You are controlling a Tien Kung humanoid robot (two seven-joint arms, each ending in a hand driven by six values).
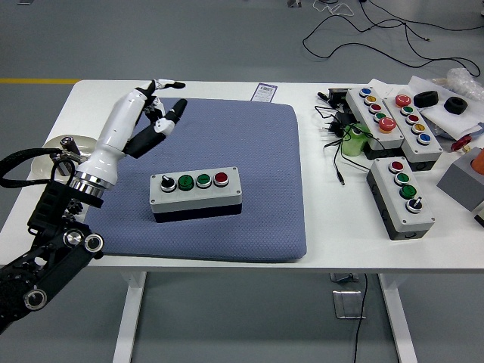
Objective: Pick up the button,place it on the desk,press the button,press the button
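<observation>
A grey button box (197,193) lies on the blue mat (227,136), a little in front of the mat's middle. Its top carries a black knob, two green buttons and a red button in a row. My left hand (155,110), white with black fingers, is raised above the mat's far left corner, well clear of the box. Its fingers are spread and hold nothing. My right arm does not show.
A shallow dish (57,172) with two batteries stands at the left, partly behind my forearm. At the right lie three more button boxes (401,198), a green cup (352,141), tangled black cables (333,121) and small parts. A card (264,92) lies behind the mat.
</observation>
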